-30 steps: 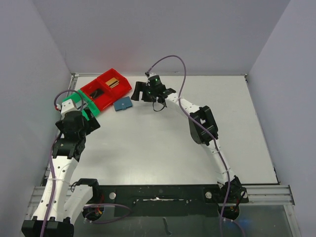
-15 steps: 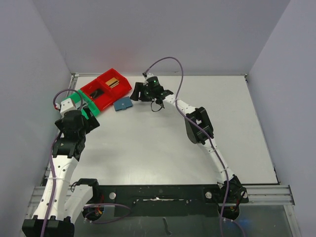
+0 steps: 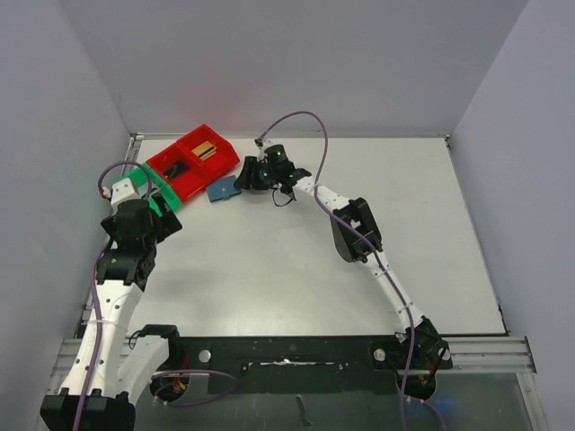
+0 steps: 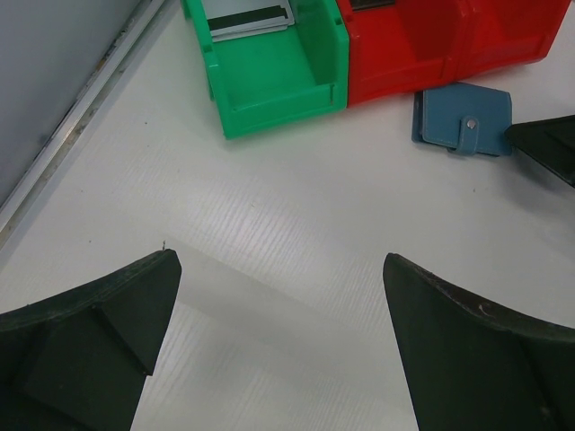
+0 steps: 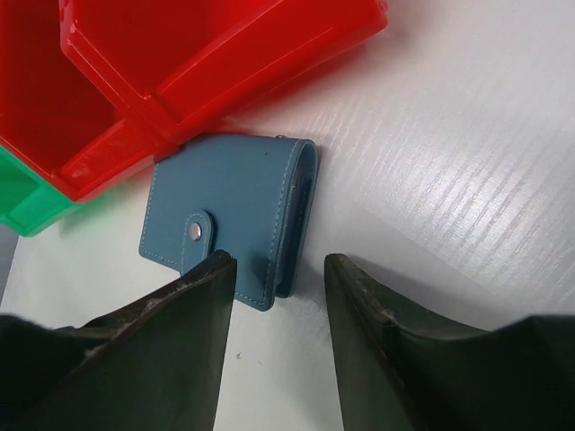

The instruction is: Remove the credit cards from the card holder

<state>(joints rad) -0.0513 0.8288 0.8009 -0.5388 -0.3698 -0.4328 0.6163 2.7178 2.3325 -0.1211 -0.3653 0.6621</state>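
The blue card holder (image 3: 222,189) lies shut and snapped flat on the table, just in front of the red bin (image 3: 193,162). My right gripper (image 3: 244,175) is low at its right edge. In the right wrist view the jaws stand partly apart, either side of the card holder's (image 5: 229,211) near corner at the spine; the left finger (image 5: 193,305) overlaps its face and the right finger stands off it on bare table. My left gripper (image 4: 280,259) hangs wide open over the table, well short of the card holder (image 4: 463,118). A gold card (image 3: 207,150) lies in the red bin.
A green bin (image 4: 269,81) adjoins the red bin (image 4: 422,45) on its left and holds a card with a dark stripe (image 4: 247,18). The table's metal left edge (image 4: 81,117) runs close by. Grey walls enclose the table on three sides.
My right gripper has moved left to the card holder and its jaws have narrowed around the holder's near corner. The left arm has not moved.
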